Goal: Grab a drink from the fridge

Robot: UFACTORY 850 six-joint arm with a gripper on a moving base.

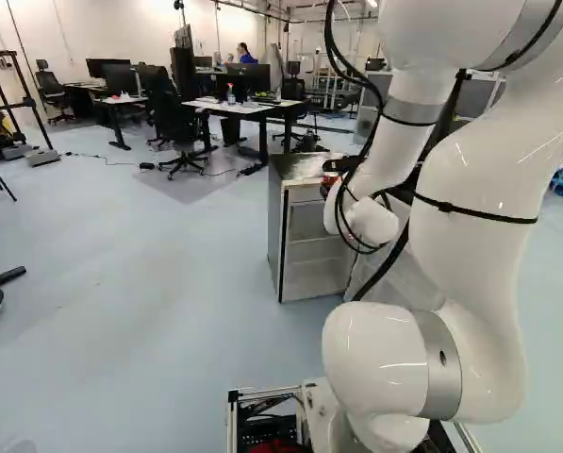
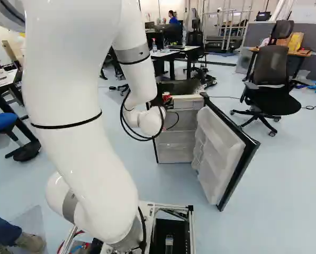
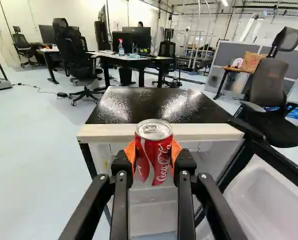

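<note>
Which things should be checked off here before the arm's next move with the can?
1. Can between both fingers of the pincer: ok, orange pads on opposite sides.
2. Can upright: ok.
3. Can out of the fridge: ok, it shows in front of the top's front edge.
4. Gap between can and fridge: cannot tell, the can hides it.
5. Door shut: not ok, it stands wide open.
6. Grip firm enough to carry: cannot tell from pictures alone.

Red can [image 3: 153, 152] in hand [image 3: 154, 159]
</note>
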